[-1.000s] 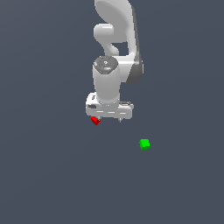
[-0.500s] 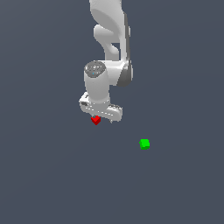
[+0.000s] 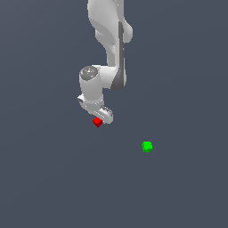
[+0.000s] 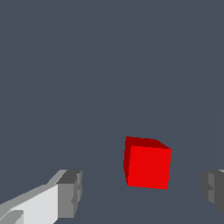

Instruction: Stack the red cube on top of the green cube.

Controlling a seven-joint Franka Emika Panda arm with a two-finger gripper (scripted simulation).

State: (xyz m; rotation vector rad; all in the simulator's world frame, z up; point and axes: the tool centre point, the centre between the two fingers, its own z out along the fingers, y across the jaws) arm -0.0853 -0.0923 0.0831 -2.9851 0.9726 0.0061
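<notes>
While gripper (image 4: pixel 140 190) gapes, red cube (image 4: pixel 147 165) between fingers (image 4: pixel 70 194).

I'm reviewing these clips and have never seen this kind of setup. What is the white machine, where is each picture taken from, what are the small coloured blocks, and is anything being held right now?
These are simulator renders of one white robot arm. The exterior view looks at the whole scene from off the arm; the wrist view looks out from a camera at the arm's wrist, past its two fingers. The gripper is lowered over the red cube, which in the wrist view sits between the open fingers with gaps on both sides, so nothing is held yet. The green cube lies apart on the grey surface, toward the exterior view's right. The job is to put red on green.
</notes>
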